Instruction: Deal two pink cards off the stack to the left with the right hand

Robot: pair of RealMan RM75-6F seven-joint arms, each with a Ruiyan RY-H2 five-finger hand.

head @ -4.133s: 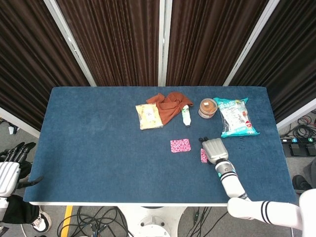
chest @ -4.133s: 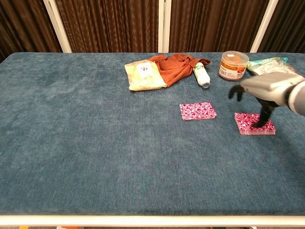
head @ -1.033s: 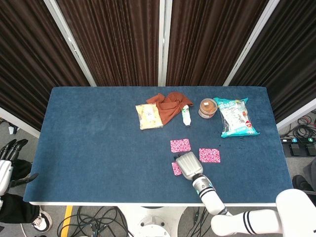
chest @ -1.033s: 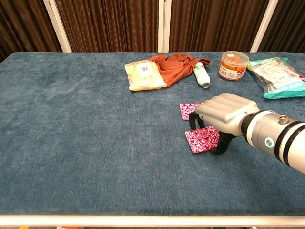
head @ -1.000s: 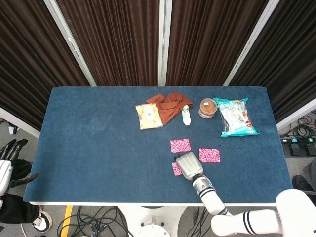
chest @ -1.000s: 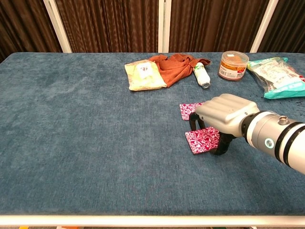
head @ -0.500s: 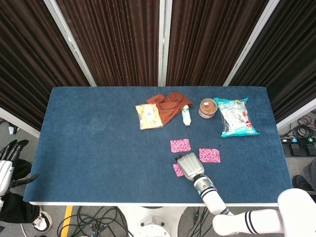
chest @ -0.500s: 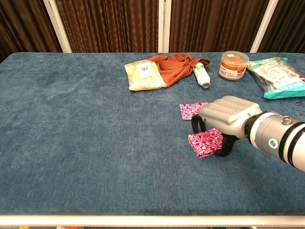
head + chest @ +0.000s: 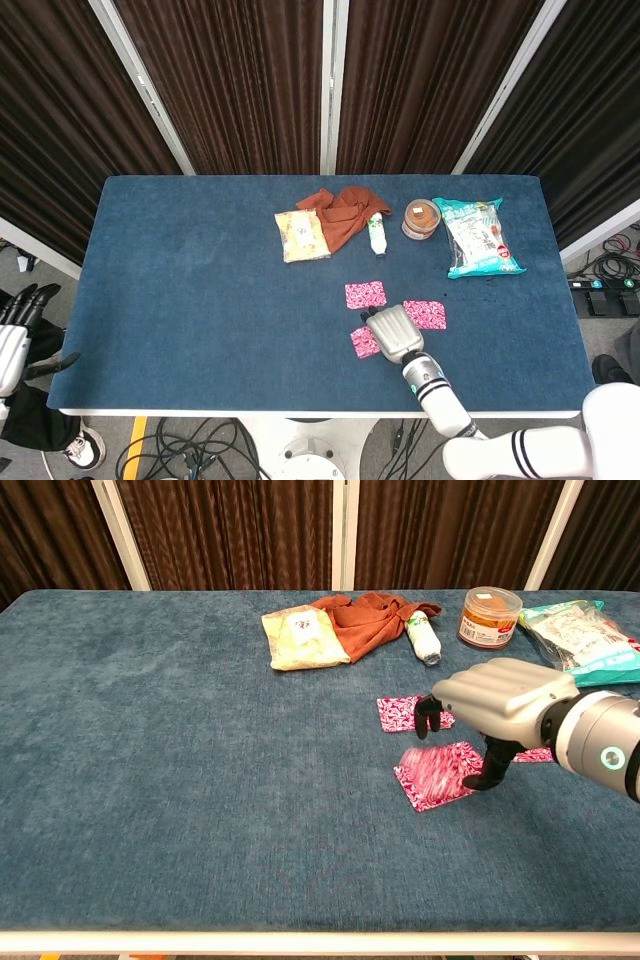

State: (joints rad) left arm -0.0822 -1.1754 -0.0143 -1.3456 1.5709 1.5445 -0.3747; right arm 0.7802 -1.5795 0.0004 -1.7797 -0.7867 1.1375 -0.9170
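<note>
A: Pink cards on the blue felt tabletop (image 9: 200, 260), three spots. A small packet (image 9: 436, 773) lies well back from the front edge, its top still dropping, a dealt card (image 9: 404, 713) just behind it, and the stack (image 9: 428, 314) sits to their right.

B: Right hand?

A: Right hand (image 9: 500, 706) hovers over the small packet and partly covers the stack in the chest view. Fingers (image 9: 429, 716) are apart and curled downward, with nothing in them. One dark fingertip looks to be touching the packet's right edge or just above it; I cannot tell which.

B: Packet flat?

A: Not yet flat, skewed slightly, and blurred in the chest view. From the head view it lies left of the hand (image 9: 394, 332), separate from the dealt card (image 9: 365, 294).

B: Left hand?

A: Left hand (image 9: 18, 335) shows only in the head view, off the tabletop at its left front corner, with dark fingers spread and holding nothing.

B: Other stuff?

A: Along the back: a yellow snack packet (image 9: 303, 638), a rust-coloured cloth (image 9: 365, 613), a small white bottle (image 9: 425, 640) lying on its side against the cloth, a brown jar (image 9: 491, 617) and a teal-edged snack bag (image 9: 585, 642). All are well apart from the cards.
</note>
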